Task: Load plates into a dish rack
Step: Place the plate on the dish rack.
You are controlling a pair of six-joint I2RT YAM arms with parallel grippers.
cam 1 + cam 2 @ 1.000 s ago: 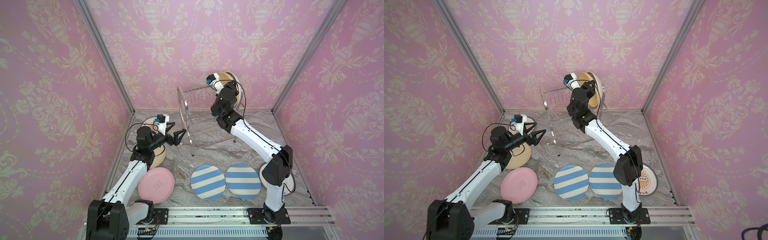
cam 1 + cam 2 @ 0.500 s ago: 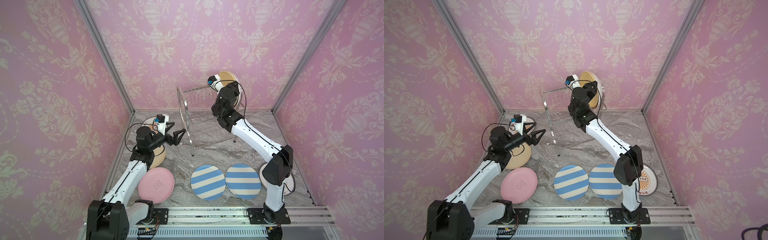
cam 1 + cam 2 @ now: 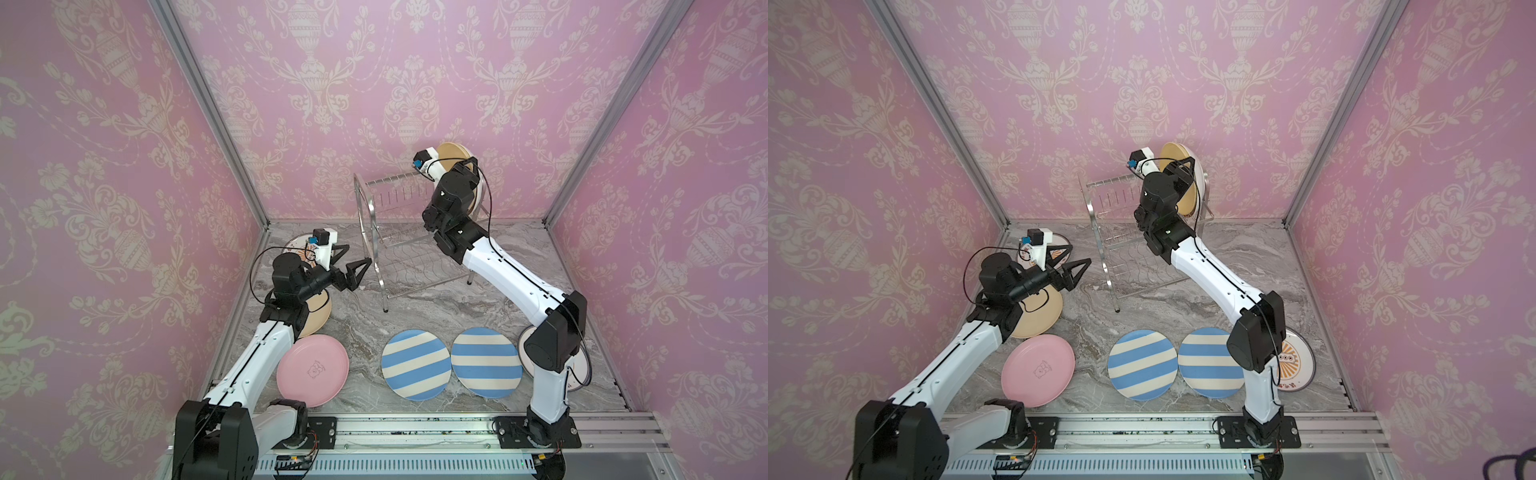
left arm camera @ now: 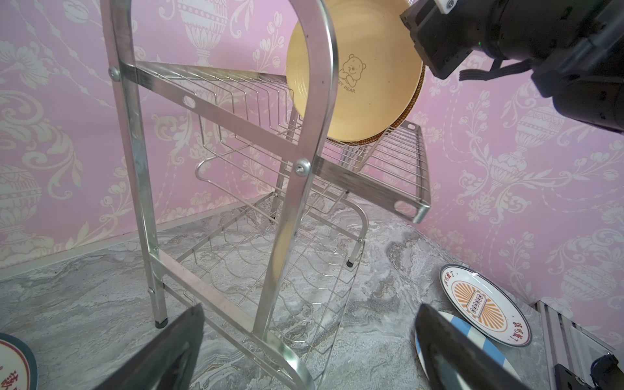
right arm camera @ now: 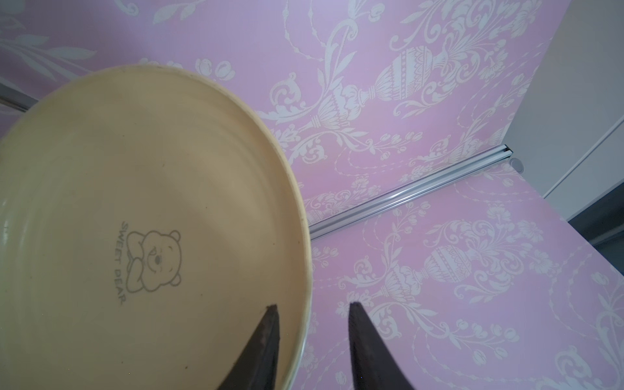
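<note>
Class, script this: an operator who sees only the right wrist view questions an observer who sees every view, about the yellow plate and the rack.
Operator: Is the yellow plate seated in the dish rack?
Observer: Yes, it stands on edge in the upper tier.
Operator: Is anything behind it?
Observer: A second plate stands right behind it in the same tier.

A robot test booth dressed as a kitchen: pink damask wallpaper panels (image 3: 374,83) on bare aluminium posts (image 3: 208,112) enclose a marble-look worktop (image 3: 415,307) at 9, 12 and 3 o'clock. Two robot arms (image 3: 511,282) are bolted to a rail (image 3: 415,432) at 6 o'clock, and a chrome dish rack (image 4: 301,167) stands towards 12.
</note>
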